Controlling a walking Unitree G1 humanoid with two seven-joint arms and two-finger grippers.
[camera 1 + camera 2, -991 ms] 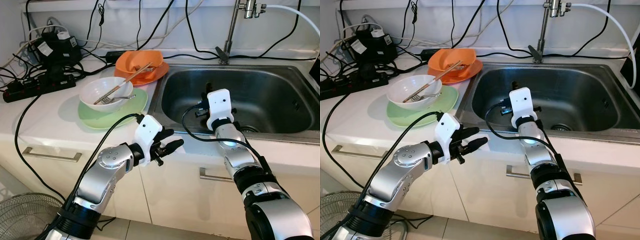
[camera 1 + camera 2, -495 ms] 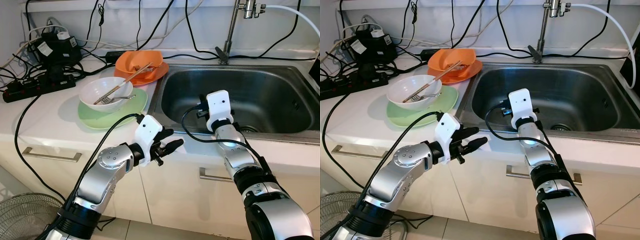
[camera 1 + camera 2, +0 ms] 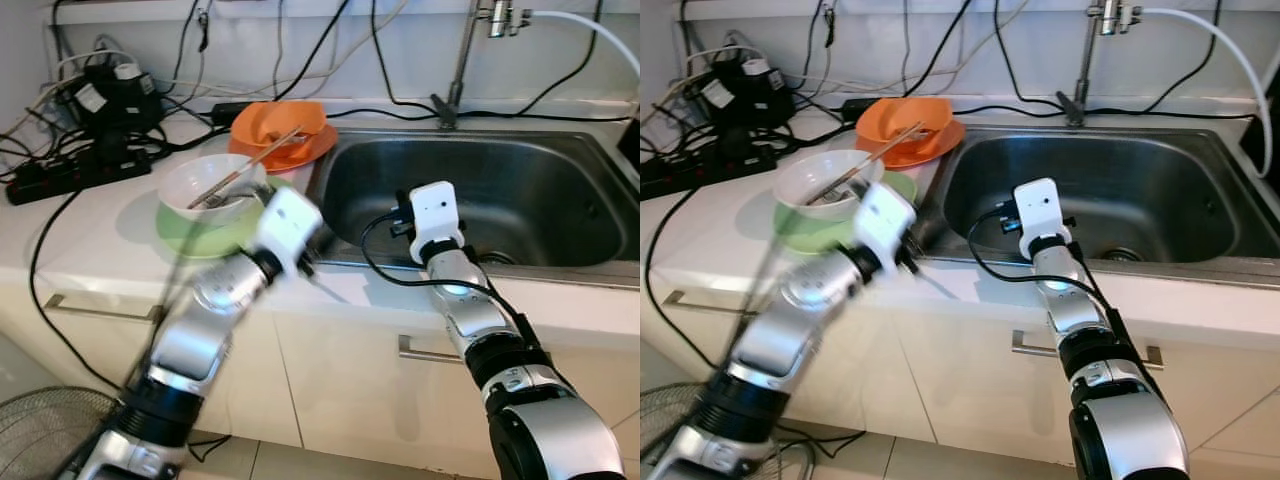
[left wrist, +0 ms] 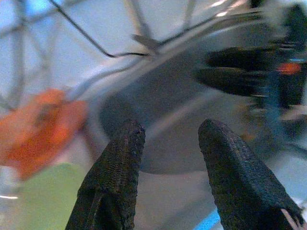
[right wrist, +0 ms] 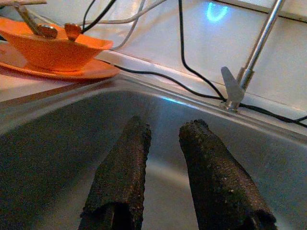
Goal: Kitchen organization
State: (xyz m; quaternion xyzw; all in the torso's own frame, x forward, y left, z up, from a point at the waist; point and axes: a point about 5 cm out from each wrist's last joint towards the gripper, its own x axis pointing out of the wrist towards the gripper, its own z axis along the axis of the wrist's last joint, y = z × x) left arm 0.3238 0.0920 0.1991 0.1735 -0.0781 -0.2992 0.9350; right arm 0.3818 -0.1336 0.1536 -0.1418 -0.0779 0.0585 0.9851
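Stainless steel sink (image 3: 520,190) sits bare at about two o'clock in the head views, so by my reading no dish has gone in yet and nearly all the tidying is left. The dishes wait on the white counter (image 3: 90,230) at ten o'clock: an orange bowl (image 3: 280,122) on its orange plate, and nearer, a white bowl (image 3: 205,185) holding chopsticks and a fork on a green plate (image 3: 195,232). The left gripper (image 4: 168,143), blurred beside the green plate, shows spread, empty fingers in its wrist view — and the right arm's black fingers beyond. The right gripper (image 5: 163,143), over the basin, is parted and grasps nothing; its wrist view shows the faucet's base.
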